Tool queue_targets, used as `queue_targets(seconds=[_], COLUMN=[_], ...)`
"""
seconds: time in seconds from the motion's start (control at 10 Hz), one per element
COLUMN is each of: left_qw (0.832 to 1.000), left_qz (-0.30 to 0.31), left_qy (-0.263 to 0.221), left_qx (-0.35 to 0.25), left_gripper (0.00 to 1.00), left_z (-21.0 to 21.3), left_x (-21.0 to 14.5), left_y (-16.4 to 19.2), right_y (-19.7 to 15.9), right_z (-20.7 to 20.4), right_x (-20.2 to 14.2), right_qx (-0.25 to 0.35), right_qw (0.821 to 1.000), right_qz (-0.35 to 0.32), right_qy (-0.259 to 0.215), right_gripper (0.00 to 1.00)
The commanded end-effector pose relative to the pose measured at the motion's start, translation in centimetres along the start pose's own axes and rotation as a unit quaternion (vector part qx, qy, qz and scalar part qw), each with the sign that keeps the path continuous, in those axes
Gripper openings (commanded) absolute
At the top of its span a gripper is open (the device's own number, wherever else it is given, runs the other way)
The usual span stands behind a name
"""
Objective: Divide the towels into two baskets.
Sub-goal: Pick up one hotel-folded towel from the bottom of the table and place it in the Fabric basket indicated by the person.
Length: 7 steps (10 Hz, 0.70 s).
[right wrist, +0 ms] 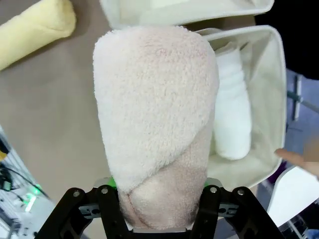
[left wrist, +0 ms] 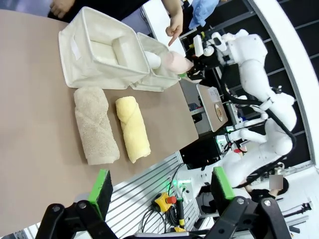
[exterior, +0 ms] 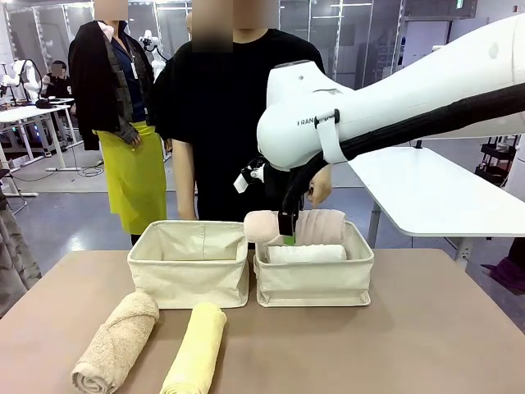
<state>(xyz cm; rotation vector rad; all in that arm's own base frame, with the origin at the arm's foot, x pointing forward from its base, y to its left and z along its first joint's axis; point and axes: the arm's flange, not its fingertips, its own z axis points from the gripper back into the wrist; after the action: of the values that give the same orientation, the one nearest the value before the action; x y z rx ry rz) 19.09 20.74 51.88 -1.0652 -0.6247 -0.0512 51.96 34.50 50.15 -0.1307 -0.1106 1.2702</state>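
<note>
The right hand [right wrist: 159, 199] was shut tight on the pink towel [right wrist: 154, 114]. It held the towel near the middle, and the rest of the roll stuck out past the fingers. The pink towel was up in the air over the right basket [exterior: 316, 283], by its near side. Seen from the front, its long side ran from left to right, the same way as the basket.

Under it, the white towel [exterior: 308, 254] lay down inside the right basket. It lay flat by the near wall, and its long side also ran from left to right.

The left basket [exterior: 189, 279] sat just beside the right one, and their walls were close together. In front of the left basket, the tan towel [exterior: 115, 345] and the yellow towel [exterior: 197, 353] lay flat on the tabletop [exterior: 410, 328]. They lay side by side with a small gap between them. Their long sides pointed from the robot toward the baskets, and each leaned a little to one side.

The left hand [left wrist: 162, 186] was wide open and held nothing. It hung high over the robot's side of the tabletop.

The person's hand [left wrist: 174, 30] was at the far side of the right basket, near the pink towel, with a finger pointing down.

There were four towels in all: one in the right hand, one in a basket and two on the tabletop. There were two baskets.
</note>
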Motion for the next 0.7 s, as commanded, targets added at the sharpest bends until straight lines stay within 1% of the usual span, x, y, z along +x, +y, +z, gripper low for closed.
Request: queue_targets(seconds=[0.0, 0.1, 0.4, 0.5, 0.6], left_qw=[1.000, 1.000, 1.000, 1.000, 1.000], left_qz=[-0.003, -0.003, -0.003, -0.003, -0.003], left_qy=[-0.002, -0.002, -0.002, -0.002, -0.002], left_qx=[-0.008, -0.008, -0.008, -0.008, -0.008], left_gripper=[1.00, 1.00, 1.00, 1.00, 1.00], left_z=[0.2, 0.2, 0.2, 0.2, 0.2], left_x=[-0.1, -0.1, -0.1, -0.1, -0.1], left_y=[-0.2, -0.2, -0.2, -0.2, -0.2], right_y=[-2.0, 0.0, 0.0, -0.8, -2.4], right_z=[-1.4, 0.0, 0.0, -0.9, -1.7], right_x=[-0.4, 0.0, 0.0, 0.1, 0.1], right_qx=[0.000, 0.000, 0.000, 0.000, 0.022], right_qw=[1.000, 1.000, 1.000, 1.000, 0.999], right_qz=[0.004, 0.000, 0.000, 0.007, 0.030], right_qy=[-0.019, 0.000, 0.000, -0.005, -0.011], right_gripper=[0.56, 0.56, 0.56, 0.56, 0.56])
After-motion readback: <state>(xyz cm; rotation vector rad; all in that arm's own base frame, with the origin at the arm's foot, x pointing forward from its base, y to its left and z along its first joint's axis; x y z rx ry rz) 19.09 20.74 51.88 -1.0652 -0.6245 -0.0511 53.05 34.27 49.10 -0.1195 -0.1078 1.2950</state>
